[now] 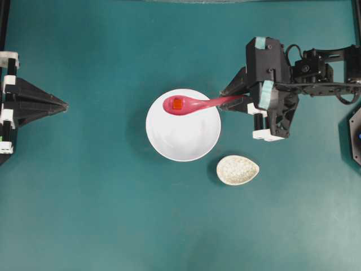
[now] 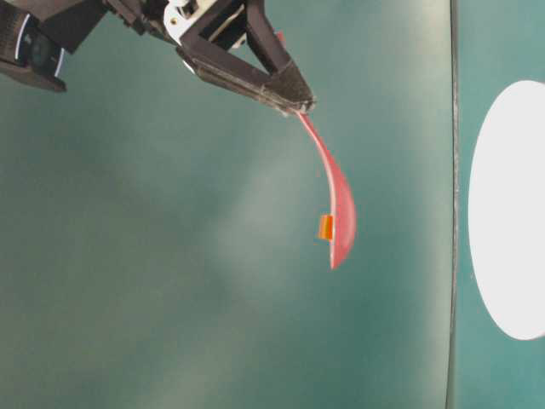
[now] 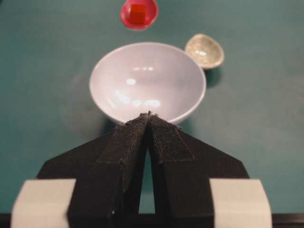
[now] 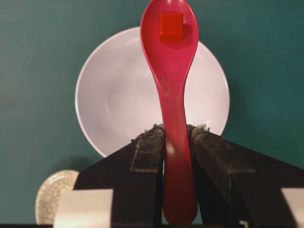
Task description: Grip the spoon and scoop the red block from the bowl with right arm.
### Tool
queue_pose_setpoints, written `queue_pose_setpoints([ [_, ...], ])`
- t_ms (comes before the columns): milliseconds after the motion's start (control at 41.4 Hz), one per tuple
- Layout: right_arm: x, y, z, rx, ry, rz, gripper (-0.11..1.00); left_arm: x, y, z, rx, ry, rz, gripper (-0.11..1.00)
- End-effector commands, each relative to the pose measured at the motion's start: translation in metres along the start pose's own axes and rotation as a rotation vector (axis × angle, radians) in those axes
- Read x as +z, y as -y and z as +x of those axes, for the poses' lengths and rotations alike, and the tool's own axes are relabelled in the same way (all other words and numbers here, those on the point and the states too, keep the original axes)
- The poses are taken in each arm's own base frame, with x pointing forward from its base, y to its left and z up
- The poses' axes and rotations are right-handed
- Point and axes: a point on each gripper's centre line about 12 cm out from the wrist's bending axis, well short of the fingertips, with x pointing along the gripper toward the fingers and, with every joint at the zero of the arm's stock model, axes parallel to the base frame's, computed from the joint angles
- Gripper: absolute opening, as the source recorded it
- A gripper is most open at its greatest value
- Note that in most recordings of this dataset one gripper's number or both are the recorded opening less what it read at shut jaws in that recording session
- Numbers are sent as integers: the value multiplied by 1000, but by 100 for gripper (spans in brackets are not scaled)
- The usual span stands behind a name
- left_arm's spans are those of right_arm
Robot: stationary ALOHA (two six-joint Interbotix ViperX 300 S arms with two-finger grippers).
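Observation:
My right gripper (image 1: pixel 232 100) is shut on the handle of the pink-red spoon (image 1: pixel 194 104) and holds it raised above the white bowl (image 1: pixel 183 138). The red block (image 1: pixel 177 103) sits in the spoon's scoop. The right wrist view shows the spoon (image 4: pixel 173 95) clamped between the pads, with the block (image 4: pixel 171 23) in the scoop and the bowl (image 4: pixel 114 95) empty below. In the table-level view the spoon (image 2: pixel 336 192) hangs in the air with the block (image 2: pixel 325 227) on it. My left gripper (image 1: pixel 63 105) is shut and empty, far left of the bowl (image 3: pixel 147 80).
A small speckled teardrop-shaped dish (image 1: pixel 237 170) lies on the teal table just right of and below the bowl; it also shows in the left wrist view (image 3: pixel 204 50) and the right wrist view (image 4: pixel 54 194). A dark fixture (image 1: pixel 355 132) sits at the right edge.

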Motion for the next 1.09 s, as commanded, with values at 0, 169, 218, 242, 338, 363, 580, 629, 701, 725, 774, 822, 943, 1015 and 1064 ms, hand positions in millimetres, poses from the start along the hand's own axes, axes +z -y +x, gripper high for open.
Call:
queue_pose_setpoints([
  [0, 10, 0, -11, -4, 49, -2, 24, 8, -1, -1, 4, 18, 2, 3],
  [169, 9, 0, -13, -4, 50, -2, 24, 6, -1, -1, 4, 0, 1, 3],
  [218, 9, 0, -13, -4, 50, -2, 24, 6, -1, -1, 2, -3, 1, 3],
  [242, 9, 0, -13, -4, 50, -2, 24, 6, -1, -1, 4, -3, 1, 3],
  [338, 9, 0, -13, -4, 50, -2, 24, 6, -1, -1, 4, -3, 2, 3],
  [363, 9, 0, -13, -4, 50, -2, 24, 6, -1, -1, 4, -3, 2, 3],
  [580, 9, 0, -13, -5, 52, -2, 24, 6, -1, -1, 4, -3, 2, 3],
  [629, 9, 0, -13, -4, 50, -2, 24, 6, -1, -1, 4, -3, 2, 3],
  [701, 9, 0, -13, -5, 52, -2, 24, 6, -1, -1, 4, -3, 2, 3],
  [725, 9, 0, -13, -4, 50, -2, 24, 6, -1, -1, 4, -3, 2, 3],
  [774, 9, 0, -13, -4, 50, -2, 24, 7, -1, -1, 4, -2, 4, 3],
  [822, 9, 0, -13, -4, 50, -2, 24, 6, -1, -1, 4, -3, 4, 3],
  [943, 9, 0, -13, -4, 50, -2, 24, 6, -1, -1, 4, -3, 4, 3],
  [1015, 9, 0, -13, -4, 50, -2, 24, 7, -1, -1, 4, -2, 2, 3],
  [1064, 9, 0, -13, -4, 50, -2, 24, 6, -1, -1, 4, -3, 2, 3],
])
